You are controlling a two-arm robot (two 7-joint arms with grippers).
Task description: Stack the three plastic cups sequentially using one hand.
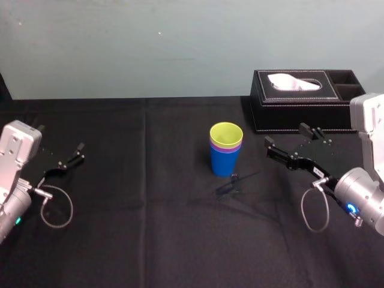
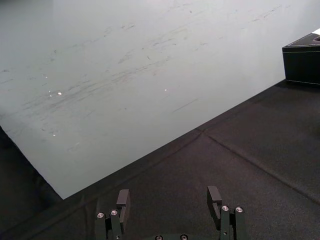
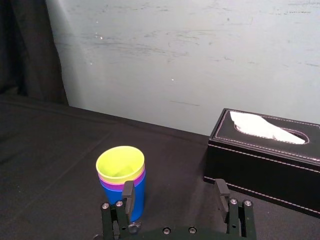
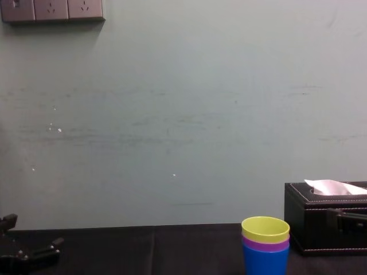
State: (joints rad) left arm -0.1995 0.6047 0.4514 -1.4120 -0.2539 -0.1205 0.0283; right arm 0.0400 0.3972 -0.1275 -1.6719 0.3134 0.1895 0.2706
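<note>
Soft, even light is brightening the pale wall (image 4: 183,114) while the black tabletop (image 1: 150,234) is soaking it up (faint shadow (image 1: 236,183) lying beside the cups (image 1: 226,150)).

The cup stack (image 1: 226,157) stands on the black tablecloth (image 1: 138,204). Left of the stack the cloth lies bare, giving open passage. Right of the stack and farther back, the black tissue box (image 1: 303,102) blocks the way. The right gripper (image 1: 286,135), fingers spread, hangs just right of the stack.
</note>
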